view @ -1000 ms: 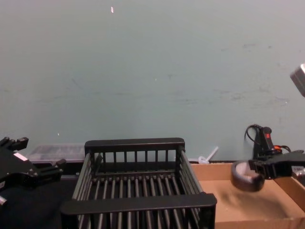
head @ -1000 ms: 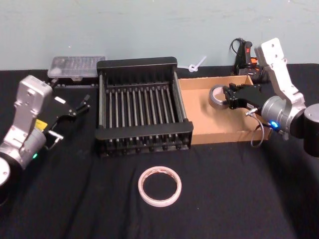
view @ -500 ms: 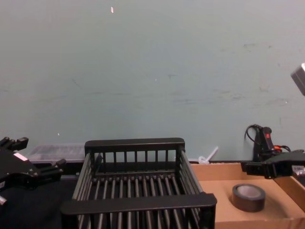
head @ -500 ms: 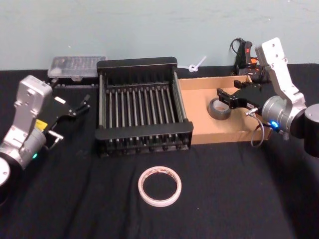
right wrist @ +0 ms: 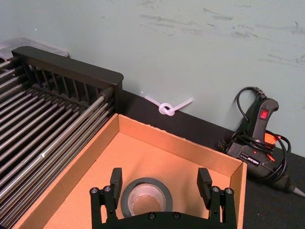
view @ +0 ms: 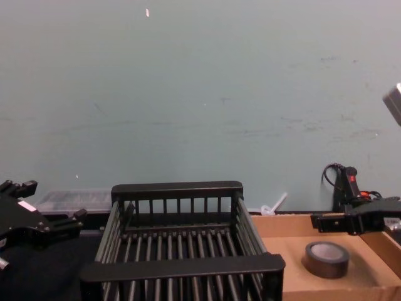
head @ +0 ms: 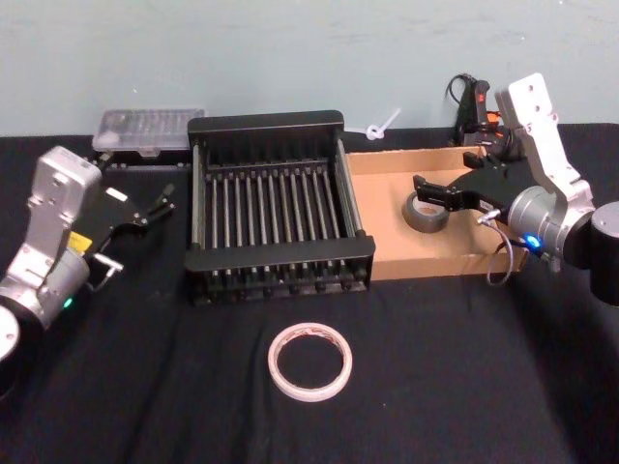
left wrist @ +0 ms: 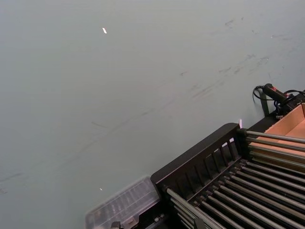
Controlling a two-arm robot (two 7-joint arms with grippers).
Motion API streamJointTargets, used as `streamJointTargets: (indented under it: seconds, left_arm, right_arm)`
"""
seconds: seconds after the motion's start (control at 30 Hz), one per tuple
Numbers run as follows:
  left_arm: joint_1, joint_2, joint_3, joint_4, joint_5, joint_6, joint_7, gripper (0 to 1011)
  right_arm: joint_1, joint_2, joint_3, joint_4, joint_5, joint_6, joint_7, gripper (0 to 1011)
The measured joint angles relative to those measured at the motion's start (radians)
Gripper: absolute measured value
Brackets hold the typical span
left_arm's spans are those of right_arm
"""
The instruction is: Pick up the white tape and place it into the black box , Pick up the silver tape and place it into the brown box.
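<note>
Behind right gripper point(head: 432, 193), silver tape point(head: 423, 213) half-hidden

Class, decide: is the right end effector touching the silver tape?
Apart. The chest view shows the right end effector hovering above the silver tape, which rests on the brown box floor, with clear space between them.

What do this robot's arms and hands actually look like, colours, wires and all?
Both arms are silver-grey metal with blocky, pale upper links and rounded dark joints. The left hand and the right hand are matte black, each with two slim fingers on a black bracket. A small green light glows near the left wrist, a blue one near the right. A thin grey cable loops below the right wrist.
</note>
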Motion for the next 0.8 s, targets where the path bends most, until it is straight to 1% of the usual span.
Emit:
streamJointTargets:
  seconds: [0.53,0.7,0.8]
  left_arm:
    - [0.000,0.000,0.000,0.000,0.000,0.000,0.000,1001]
    - [0.000,0.000,0.000,0.000,0.000,0.000,0.000,1001]
    - [0.000,0.000,0.000,0.000,0.000,0.000,0.000,1001]
  right_arm:
    - [-0.003,0.000,0.003,-0.002,0.000,-0.002,0.004,1002]
    - [-0.021,0.007,0.013,-0.026,0.003,-0.014,0.020,1002]
    - [-0.042,0.018,0.020,-0.053,0.007,-0.028,0.031,1002]
